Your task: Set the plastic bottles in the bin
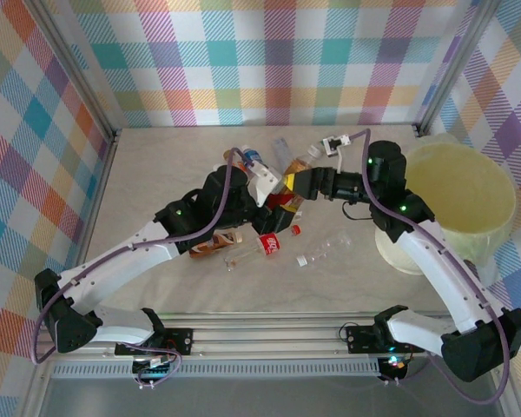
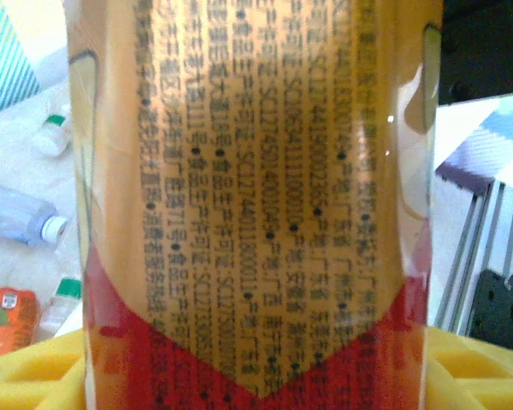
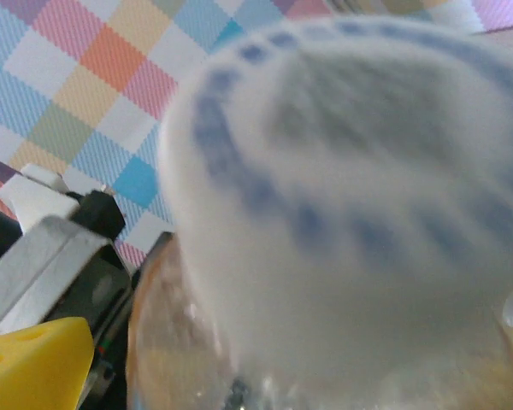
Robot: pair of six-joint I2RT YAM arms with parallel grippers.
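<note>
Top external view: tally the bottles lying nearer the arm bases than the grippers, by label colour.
Red-label bottle: 1
Orange-brown-label bottle: 1
Clear bottle, no label seen: 1
Total: 3

Cluster of bottles (image 1: 269, 246) at the middle of the table (image 1: 156, 165), bin (image 1: 469, 195) to its right.

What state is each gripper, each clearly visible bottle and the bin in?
Left gripper: shut on the gold-labelled bottle, pads against both sides.
Right gripper: around a blurred clear bottle; open or shut cannot be told.
Red-labelled bottle: lying on the table, capped.
White-capped bottle: lying on the table, capped.
Bin: upright, no bottle visible inside.
</note>
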